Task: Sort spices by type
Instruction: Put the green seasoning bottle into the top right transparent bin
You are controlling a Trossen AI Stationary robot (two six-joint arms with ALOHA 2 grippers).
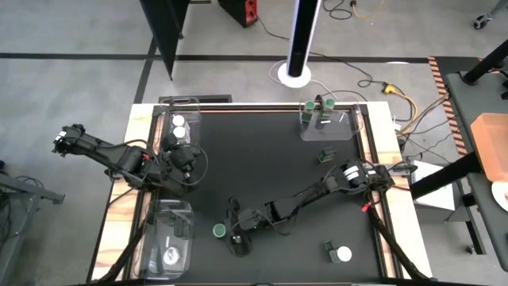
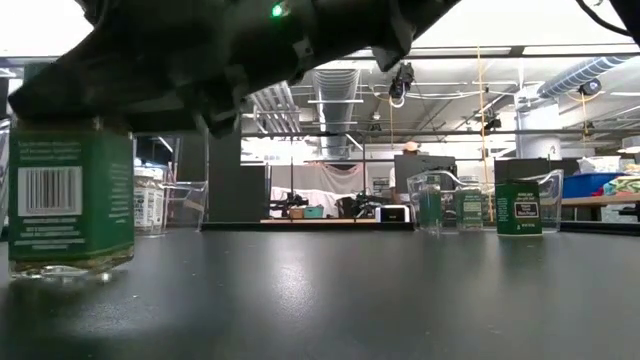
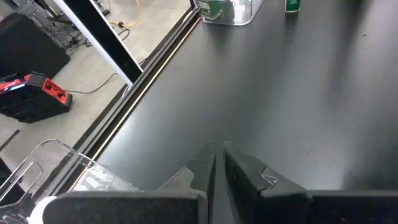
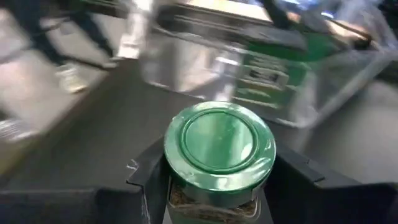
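Between right tool (image 4: 217, 186) fingers: green-lidded jar (image 4: 219, 149), body mostly hidden.

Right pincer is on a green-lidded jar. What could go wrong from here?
1. The right pincer grips the green-lidded jar below its lid; an uneven hold may let it slip or tip on lifting.
2. A loose jar stands just before the tray of green-lidded jars; a low carry could knock it over.

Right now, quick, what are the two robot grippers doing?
Left gripper: shut, holding nothing, beside the tray with white-lidded jars.
Right gripper: around a green-lidded spice jar; can't tell if the grip is tight.
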